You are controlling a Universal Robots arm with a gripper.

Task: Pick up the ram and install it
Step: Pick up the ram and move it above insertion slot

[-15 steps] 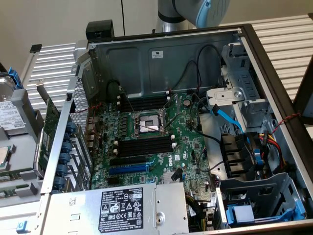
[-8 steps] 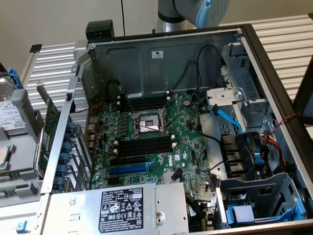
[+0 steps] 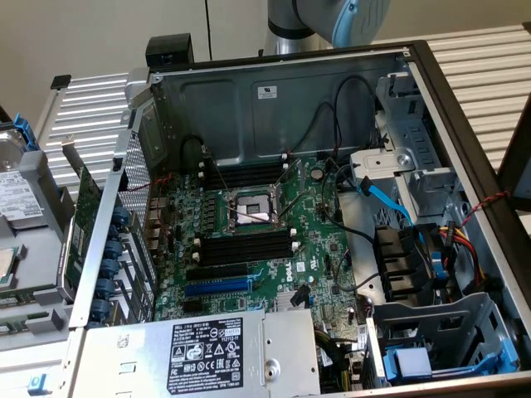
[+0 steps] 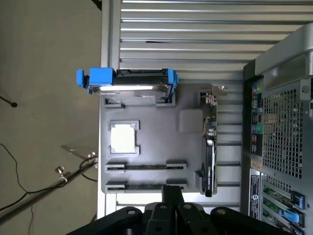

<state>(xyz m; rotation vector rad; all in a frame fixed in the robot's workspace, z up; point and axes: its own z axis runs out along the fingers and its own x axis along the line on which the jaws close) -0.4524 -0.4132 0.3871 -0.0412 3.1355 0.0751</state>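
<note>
The gripper [image 4: 171,190] is seen in the wrist view with its black fingers pressed together, nothing pinched between them, over the near end of a gray tray [image 4: 156,147]. Just beyond the fingertips, two long narrow holders [image 4: 145,167] are set side by side in the tray, each with a thin dark strip seen edge-on. The nearer strip may be the ram [image 4: 144,186], though this cannot be told for certain. Past the holders, a pale square processor [image 4: 122,137] is seated, and farther on a hard drive [image 4: 132,90] in a blue bracket [image 4: 100,78] is stood at the tray's far end. An expansion card [image 4: 209,147] is stood on edge along the side of the tray nearest the computer case [image 4: 283,127].

In the exterior view the case is shown open. A gray power supply [image 3: 207,352] is at the lower edge. The green motherboard [image 3: 307,265] lies beyond it, with long black memory slots [image 3: 245,249] on either side of the processor socket [image 3: 253,209]. The robot arm [image 3: 332,21] is at the upper edge.
</note>
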